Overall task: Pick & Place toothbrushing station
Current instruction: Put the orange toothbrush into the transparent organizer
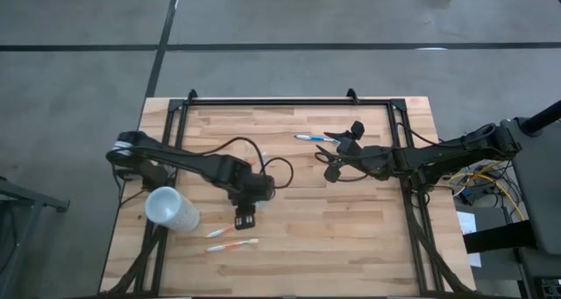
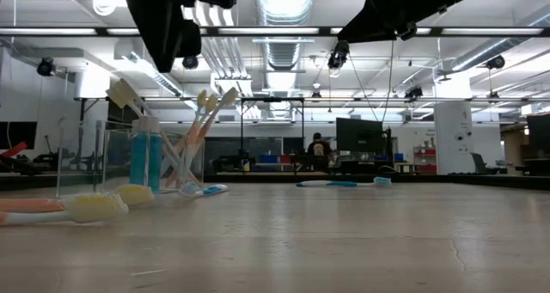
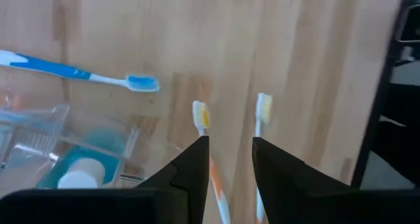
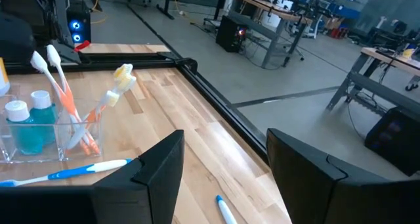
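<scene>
Nearest you, two orange toothbrushes lie on the counter at about 7 o'clock. Your left pincer hovers just above them, partly open, holding nothing. The clear holder with the small teal bottles and upright brushes sits beneath that arm. Your right pincer hangs open and empty at 1 o'clock, beside a blue toothbrush.

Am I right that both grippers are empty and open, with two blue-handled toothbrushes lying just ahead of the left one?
Not quite: the two toothbrushes ahead of the left gripper have orange handles, not blue, as the left wrist view shows. The rest stands: the left gripper and the right gripper are both open and empty.
</scene>
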